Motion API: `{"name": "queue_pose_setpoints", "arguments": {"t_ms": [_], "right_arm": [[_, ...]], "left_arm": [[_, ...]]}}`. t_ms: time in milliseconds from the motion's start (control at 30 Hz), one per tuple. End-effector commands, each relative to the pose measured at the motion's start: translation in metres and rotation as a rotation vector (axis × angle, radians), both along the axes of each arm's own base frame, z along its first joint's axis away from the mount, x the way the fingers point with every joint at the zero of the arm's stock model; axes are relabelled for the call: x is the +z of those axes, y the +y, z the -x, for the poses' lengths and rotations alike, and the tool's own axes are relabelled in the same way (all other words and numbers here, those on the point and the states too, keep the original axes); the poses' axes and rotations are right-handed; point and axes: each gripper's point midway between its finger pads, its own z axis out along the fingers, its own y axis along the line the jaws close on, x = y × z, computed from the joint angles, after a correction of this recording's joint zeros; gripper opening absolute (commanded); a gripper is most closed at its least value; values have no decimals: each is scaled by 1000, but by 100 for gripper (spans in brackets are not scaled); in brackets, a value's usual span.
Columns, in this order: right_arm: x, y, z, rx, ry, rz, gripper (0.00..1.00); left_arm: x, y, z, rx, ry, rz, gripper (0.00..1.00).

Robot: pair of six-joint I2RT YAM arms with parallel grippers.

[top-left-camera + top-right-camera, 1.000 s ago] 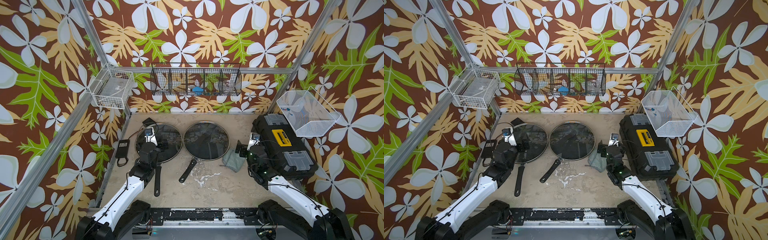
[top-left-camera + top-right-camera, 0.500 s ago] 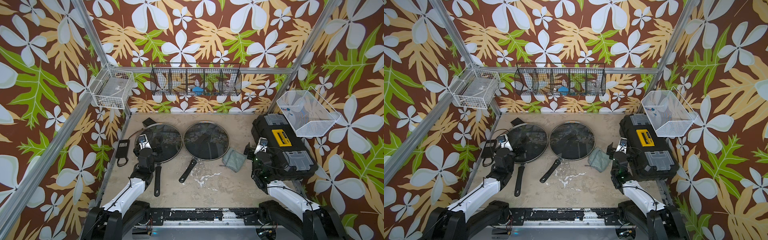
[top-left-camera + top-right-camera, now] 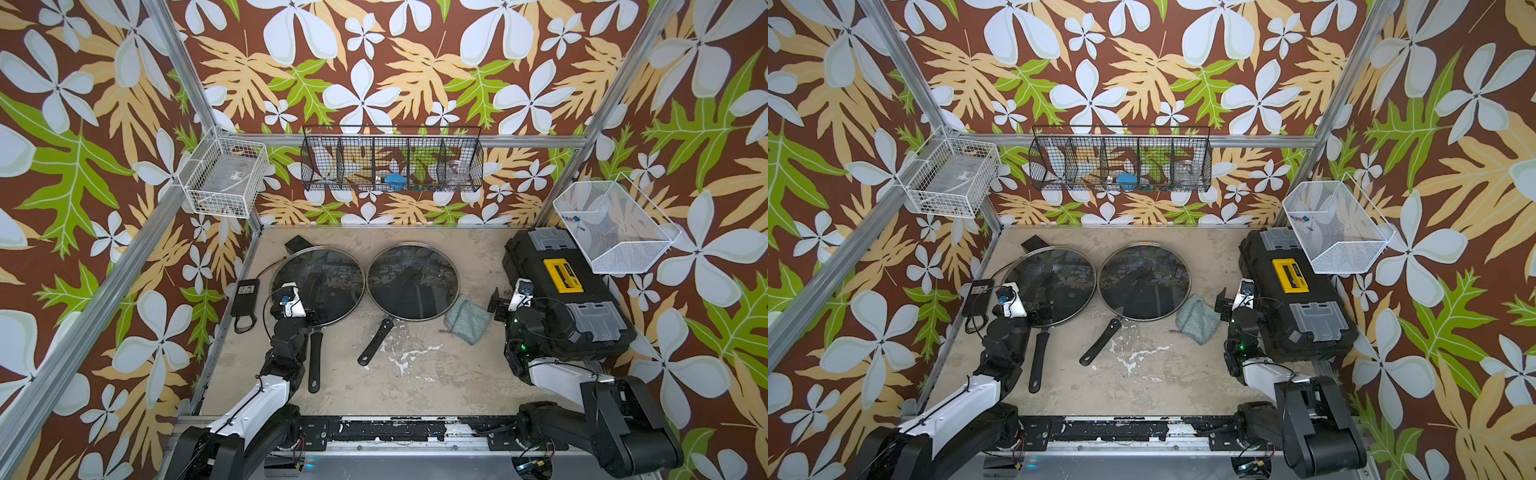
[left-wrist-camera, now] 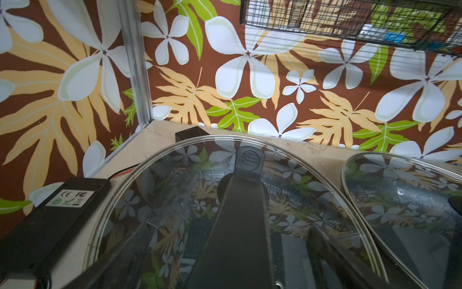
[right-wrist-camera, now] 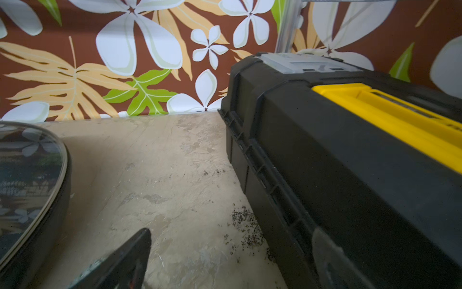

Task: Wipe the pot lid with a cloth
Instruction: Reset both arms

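Observation:
Two round glass pot lids rest on black pans in both top views, the left lid [image 3: 320,278] and the right lid [image 3: 413,282]. The pale grey-teal cloth [image 3: 466,318] [image 3: 1198,318] lies crumpled on the table at the right lid's near right edge, with nothing holding it. My left gripper [image 3: 313,311] [image 4: 225,250] stands open over the left lid's near edge, its fingers either side of the black lid handle [image 4: 246,190]. My right gripper [image 3: 505,305] [image 5: 232,240] is open and empty, just right of the cloth, against the toolbox.
A black and yellow toolbox [image 3: 565,291] fills the right side. A black power adapter [image 3: 245,296] and its cable lie at the left edge. Both pan handles [image 3: 374,343] point toward the near edge. Wire baskets [image 3: 392,164] hang on the walls.
My right gripper has moved right, off the cloth and toward the toolbox, leaving the cloth in full view. My left gripper has drawn back slightly to the left lid's near edge.

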Motion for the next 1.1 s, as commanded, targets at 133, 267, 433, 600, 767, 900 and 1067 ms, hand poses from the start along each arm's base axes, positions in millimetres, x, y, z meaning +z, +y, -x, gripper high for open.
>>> {"name": "queue_pose_setpoints", "arguments": {"t_ms": [133, 267, 433, 600, 767, 900, 1067], "right_arm": [[-4, 22, -16, 135, -40, 54, 100], [-9, 22, -16, 145, -29, 44, 100], [-13, 13, -14, 138, -61, 8, 100], [-14, 12, -14, 128, -49, 4, 100], [-15, 12, -13, 130, -46, 3, 100], [-16, 12, -14, 131, -43, 5, 100], [-15, 12, -14, 130, -45, 5, 100]], "left_arm": [[20, -7, -3, -44, -116, -49, 100], [14, 0, -5, -31, -121, -71, 100], [-1, 6, -10, -18, -82, -88, 100], [-11, 7, -15, -28, -59, -71, 100], [-18, 8, -18, -33, -46, -65, 100], [-27, 8, -21, -35, -31, -66, 100], [-41, 9, -25, -31, -13, -66, 100]]}}
